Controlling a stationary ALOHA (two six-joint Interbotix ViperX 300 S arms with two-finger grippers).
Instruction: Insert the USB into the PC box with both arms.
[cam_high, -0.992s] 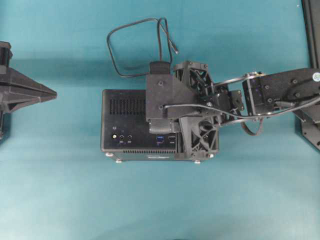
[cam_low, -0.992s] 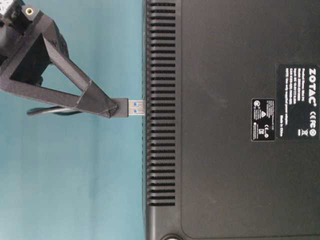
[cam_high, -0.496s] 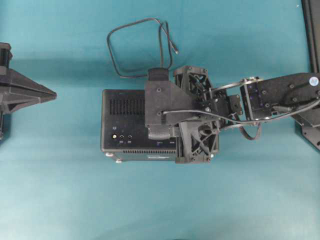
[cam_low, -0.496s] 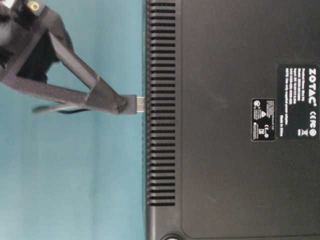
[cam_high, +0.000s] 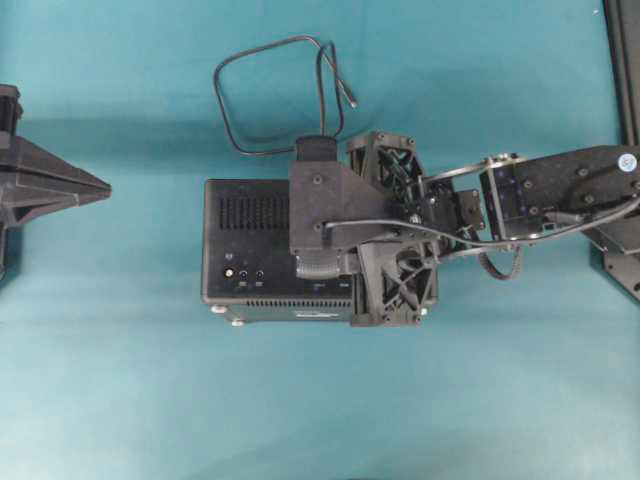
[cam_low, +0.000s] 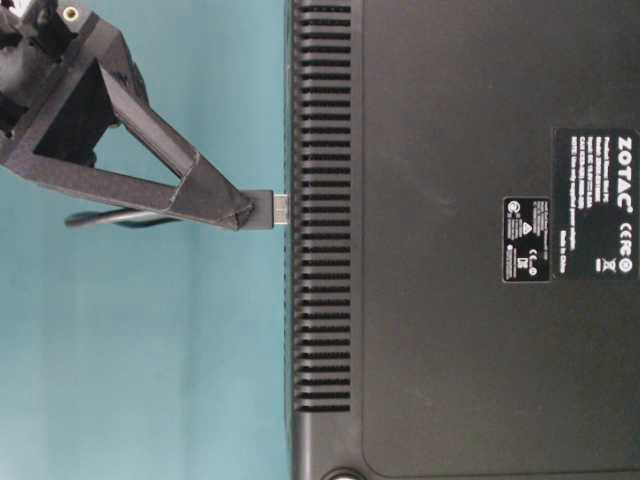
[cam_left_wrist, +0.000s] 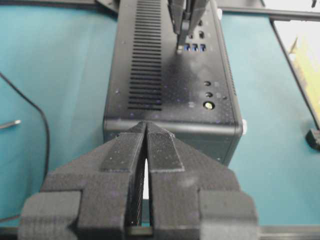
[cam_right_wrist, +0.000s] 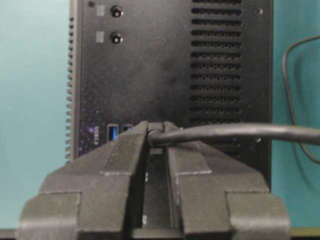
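Since a second ago the plug has gone partway in: the bright metal tongue that then showed bare between the finger and the case is now about half sunk, a short stretch left at the box's face, and over the last half second nothing has shifted.

Nearest in the right wrist view, the right gripper (cam_right_wrist: 155, 134) has its jaws drawn nearly together, pinching the USB (cam_right_wrist: 156, 133) on its moulded body just where the cable leaves it; that is the right place to hold, since the plug shell is stiff and takes a push, while the thin black cable (cam_high: 232, 90) is limp and light and would only buckle. The shell is small and smooth, so a squeeze that slackens could let it slip backward during the push.

Beyond the fingers lies the PC box (cam_low: 470, 120), flat on the teal table (cam_high: 320, 400), ports upward. It looks dense and rigid, with small feet, likely to slide rather than tip if pressed sideways; its long side walls are the sensible place to brace it.

Farthest off, the left gripper (cam_left_wrist: 146, 150) hangs short of the box's end, jaws all but touching, holding nothing and not touching the case.
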